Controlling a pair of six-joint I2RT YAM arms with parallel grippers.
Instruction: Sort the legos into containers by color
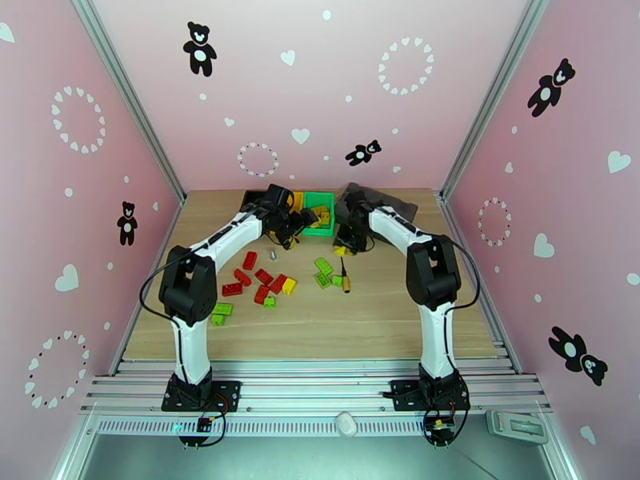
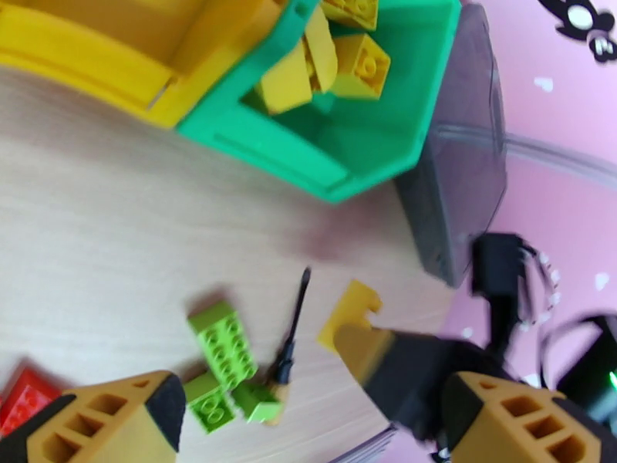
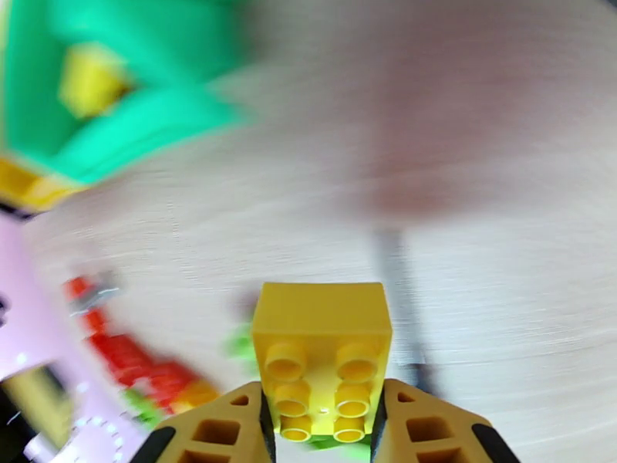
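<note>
Yellow brick [image 3: 321, 356] is gripped by the right gripper [image 3: 322, 414] near a screwdriver [image 2: 289, 341], while the left gripper [image 2: 316, 403] is spread open near green bricks [image 2: 224, 349].

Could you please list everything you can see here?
Green bin: one, green, at back.
Yellow bin: one, yellow, beside it.
Red bricks: about six, red, left of centre.
Green bricks: about six, green, scattered.
Yellow bricks: several, yellow, in green bin; one loose.
Held brick: one, yellow, in right gripper.
Tray: one, dark grey, back right.
Screwdriver: one, black shaft, centre.
Metal piece: one, grey, near reds.
Left gripper: one, open, by bins.
Right gripper: one, shut on brick.
</note>
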